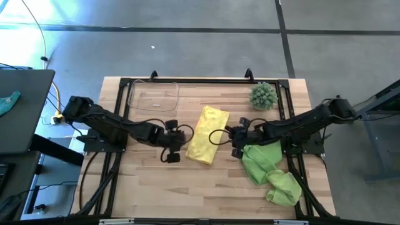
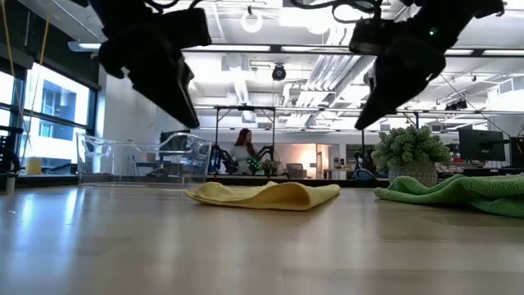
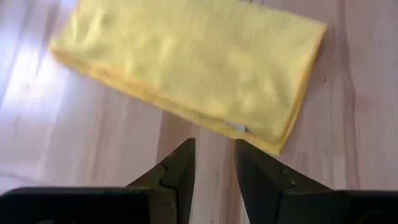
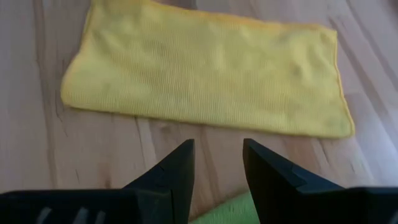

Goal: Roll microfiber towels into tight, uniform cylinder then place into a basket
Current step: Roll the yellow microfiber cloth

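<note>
the yellow towel (image 1: 208, 135) lies flat between the left gripper (image 3: 214, 163) and the right gripper (image 4: 219, 163); both hang above the table (image 1: 206, 190), fingers parted, holding nothing.

Even, bright illumination is recorded across the pale wooden worktop (image 1: 206, 187) in the high view; only faint shadows are cast. In the low view, glare is seen from ceiling strip lights and from windows at the picture's left, and both arms are rendered as dark silhouettes. The near worktop surface is blurred there. In the wrist views, the pale yellow microfiber towel (image 3: 193, 62) is softly focused, with a pale sheen on the wood.
</note>
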Action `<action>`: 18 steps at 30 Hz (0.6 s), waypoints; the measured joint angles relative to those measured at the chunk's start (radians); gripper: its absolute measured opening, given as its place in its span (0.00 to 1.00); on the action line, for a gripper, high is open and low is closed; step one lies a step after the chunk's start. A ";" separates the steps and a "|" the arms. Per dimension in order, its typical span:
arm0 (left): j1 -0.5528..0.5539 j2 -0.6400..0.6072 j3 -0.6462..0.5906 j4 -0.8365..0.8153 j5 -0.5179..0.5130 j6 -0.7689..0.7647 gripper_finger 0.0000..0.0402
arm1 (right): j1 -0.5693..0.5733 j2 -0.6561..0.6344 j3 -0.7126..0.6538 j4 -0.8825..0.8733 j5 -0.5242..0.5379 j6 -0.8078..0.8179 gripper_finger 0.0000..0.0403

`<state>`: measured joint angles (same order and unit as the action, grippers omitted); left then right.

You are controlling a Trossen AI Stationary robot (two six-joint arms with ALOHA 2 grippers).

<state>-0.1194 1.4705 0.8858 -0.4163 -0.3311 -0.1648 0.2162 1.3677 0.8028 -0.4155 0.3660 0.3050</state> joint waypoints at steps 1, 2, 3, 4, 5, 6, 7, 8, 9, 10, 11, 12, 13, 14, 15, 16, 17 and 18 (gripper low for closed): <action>0.004 -0.001 -0.008 0.055 0.006 0.021 0.25 | -0.005 0.002 0.000 -0.005 0.001 -0.022 0.32; 0.008 0.001 -0.015 0.118 0.015 0.034 0.25 | -0.010 0.009 0.000 0.019 0.002 -0.040 0.32; 0.009 0.002 -0.024 0.157 0.023 0.043 0.25 | -0.016 0.018 0.000 0.049 0.001 -0.050 0.32; 0.009 0.007 -0.029 0.188 0.031 0.045 0.25 | -0.022 0.028 0.000 0.064 0.002 -0.054 0.32; 0.009 0.020 -0.029 0.223 0.037 0.046 0.25 | -0.029 0.040 0.000 0.081 0.002 -0.057 0.32; 0.009 0.032 -0.028 0.249 0.037 0.045 0.25 | -0.035 0.056 0.000 0.112 0.002 -0.059 0.32; 0.008 0.038 -0.029 0.257 0.041 0.045 0.25 | -0.043 0.076 0.000 0.147 0.004 -0.059 0.32; 0.004 0.046 -0.030 0.279 0.040 0.042 0.25 | -0.050 0.099 0.002 0.173 0.004 -0.053 0.32; -0.001 0.061 -0.028 0.308 0.039 0.038 0.25 | -0.055 0.121 0.001 0.184 0.004 -0.053 0.32; -0.005 0.074 -0.027 0.319 0.039 0.038 0.25 | -0.062 0.152 0.000 0.213 0.006 -0.056 0.32; -0.008 0.084 -0.029 0.316 0.041 0.044 0.25 | -0.069 0.188 0.000 0.260 0.007 -0.060 0.32; -0.014 0.095 -0.031 0.321 0.040 0.053 0.25 | -0.074 0.217 0.001 0.281 0.008 -0.063 0.32; -0.021 0.115 -0.029 0.347 0.040 0.066 0.25 | -0.078 0.246 0.000 0.306 0.009 -0.071 0.32; -0.026 0.136 -0.028 0.370 0.041 0.073 0.25 | -0.080 0.279 0.000 0.361 0.009 -0.080 0.32; -0.028 0.146 -0.036 0.370 0.045 0.080 0.25 | -0.082 0.309 0.000 0.406 0.009 -0.090 0.32; -0.031 0.161 -0.041 0.363 0.044 0.087 0.25 | -0.081 0.333 0.000 0.434 0.009 -0.099 0.32; -0.035 0.189 -0.036 0.399 0.044 0.091 0.25 | -0.081 0.356 0.000 0.467 0.009 -0.105 0.32; -0.039 0.210 -0.033 0.412 0.045 0.094 0.25 | -0.079 0.379 0.000 0.510 0.007 -0.105 0.32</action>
<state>-0.1583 1.6805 0.8528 -0.0045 -0.2863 -0.0706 0.1368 1.7471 0.8028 0.0950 0.3732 0.2001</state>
